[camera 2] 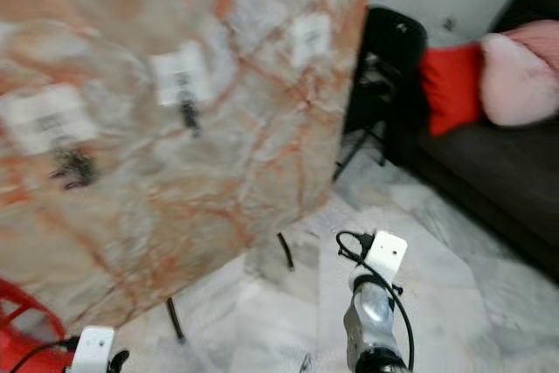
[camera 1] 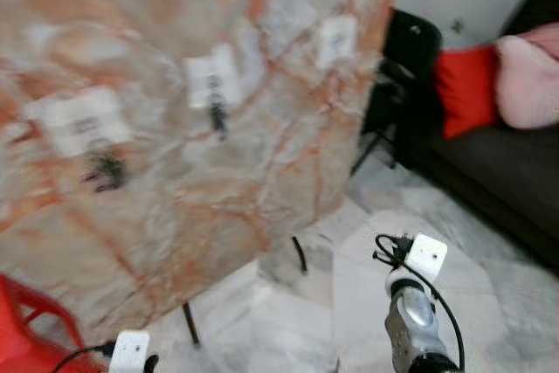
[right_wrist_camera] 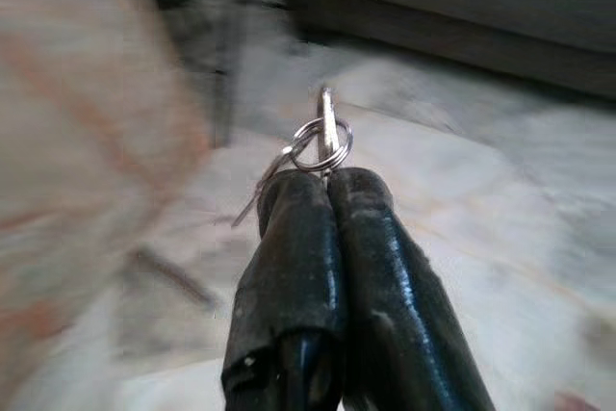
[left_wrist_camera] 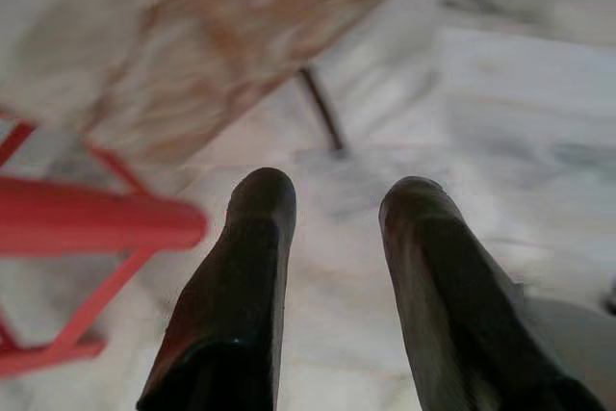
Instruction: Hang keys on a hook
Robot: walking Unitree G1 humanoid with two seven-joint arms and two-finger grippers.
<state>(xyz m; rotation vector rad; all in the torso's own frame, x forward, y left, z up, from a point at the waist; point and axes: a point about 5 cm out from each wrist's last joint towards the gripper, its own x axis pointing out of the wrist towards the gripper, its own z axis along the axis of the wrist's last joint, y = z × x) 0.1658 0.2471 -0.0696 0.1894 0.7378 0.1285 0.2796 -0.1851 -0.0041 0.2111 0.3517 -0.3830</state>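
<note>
A tilted marble-patterned board [camera 1: 175, 128] fills the left of the head views, blurred. White labels sit on it, and dark bunches of keys hang below two of them [camera 1: 217, 117] [camera 1: 103, 169]. A third label [camera 1: 336, 41] is near the board's right edge. In the right wrist view my right gripper [right_wrist_camera: 325, 178] is shut on a silver key ring with keys [right_wrist_camera: 322, 141], held over the pale floor. My right arm [camera 1: 410, 303] rises at the lower right of the head views. In the left wrist view my left gripper [left_wrist_camera: 332, 201] stands open with nothing between its fingers, low over the floor.
The board stands on thin dark legs [camera 1: 300, 253] over a marble floor. A red stool or frame [camera 1: 26, 329] is at the lower left. At the right are a dark sofa [camera 1: 498, 172] with a red cushion [camera 1: 467, 89] and a pink one [camera 1: 528, 76], and a black chair [camera 1: 402, 85].
</note>
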